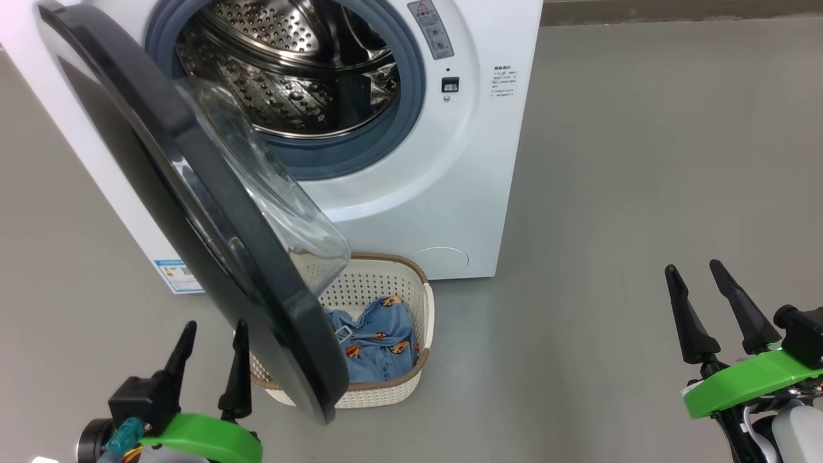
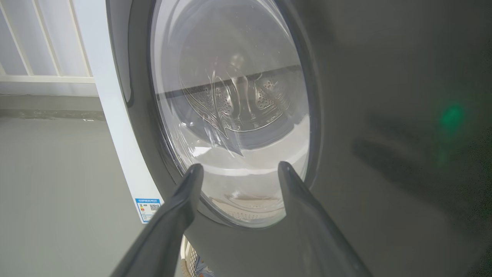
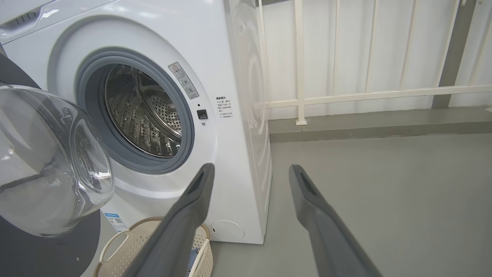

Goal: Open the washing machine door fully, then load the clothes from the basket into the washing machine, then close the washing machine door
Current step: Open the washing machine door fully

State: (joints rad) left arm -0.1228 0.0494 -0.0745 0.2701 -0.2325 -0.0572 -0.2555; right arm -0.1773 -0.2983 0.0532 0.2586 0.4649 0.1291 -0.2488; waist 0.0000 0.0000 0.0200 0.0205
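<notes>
The washing machine door (image 1: pixel 212 218) stood swung out from the washing machine (image 1: pixel 411 193), exposing the drum. The basket (image 1: pixel 366 289) sat on the floor directly before the washing machine, partly hidden by the door's lower edge, with the clothes (image 1: pixel 376 344) inside. The left gripper (image 1: pixel 216 323), released and empty, hovered near the door's outer face. The right gripper (image 1: pixel 693 265), likewise released, hung well apart from the washing machine.

Head view: I look down steeply on the washing machine (image 1: pixel 424 193) from in front of it, moderately near.
Left wrist view: sighting along the left claw (image 2: pixel 240 166), I sit close to the outer face of the washing machine door (image 2: pixel 230 115), facing the washing machine through the glass.
Right wrist view: sighting along the right claw (image 3: pixel 250 168), I am low and farther from the washing machine, facing its front and side wall.
Shared: the door is in all three. My head and right wrist views both take in the drum (image 1: pixel 283 38) and the basket (image 1: pixel 379 286) at the washing machine's foot.
</notes>
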